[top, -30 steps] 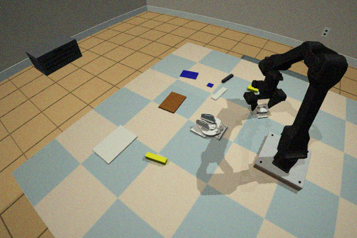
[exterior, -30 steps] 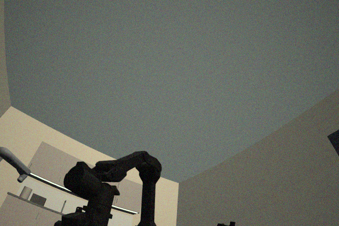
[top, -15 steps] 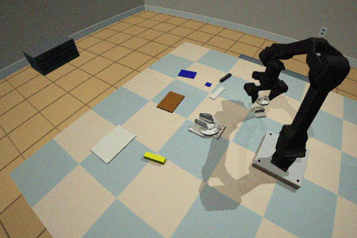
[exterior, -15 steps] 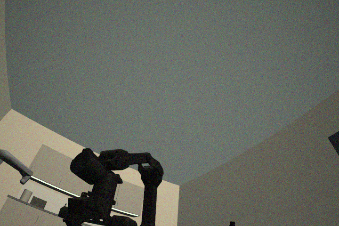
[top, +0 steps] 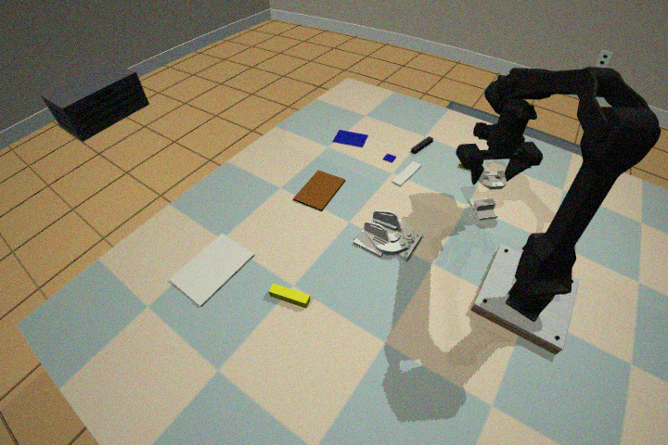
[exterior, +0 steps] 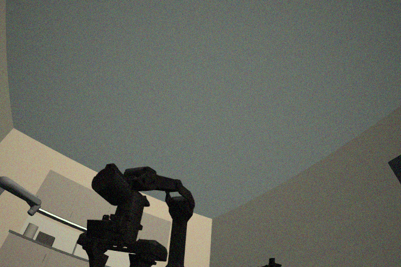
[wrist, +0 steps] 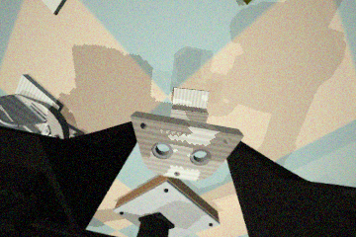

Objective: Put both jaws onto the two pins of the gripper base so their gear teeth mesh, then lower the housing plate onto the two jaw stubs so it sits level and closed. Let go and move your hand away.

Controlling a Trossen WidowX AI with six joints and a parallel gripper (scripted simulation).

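The silver housing plate (top: 494,179) (wrist: 181,163), with two round holes, is held above the mat. My gripper (top: 491,177) (wrist: 184,131) is shut on it, one finger at each end. In the wrist view the plate tilts slightly down to the right. The gripper base (top: 413,245) lies on the mat, away from my hand. Two grey jaws, a rear jaw (top: 386,220) and a front jaw (top: 376,232), stand side by side on it. Their pins and gear teeth are too small to judge. The base group is partly hidden behind a finger in the wrist view.
A small silver stand (top: 483,208) (wrist: 191,99) is beside the held plate. A white strip (top: 406,173), black bar (top: 422,145), brown panel (top: 319,190), blue sheet (top: 350,138), white panel (top: 211,269) and yellow bar (top: 289,295) lie around. My arm's mounting plate (top: 494,278) is near.
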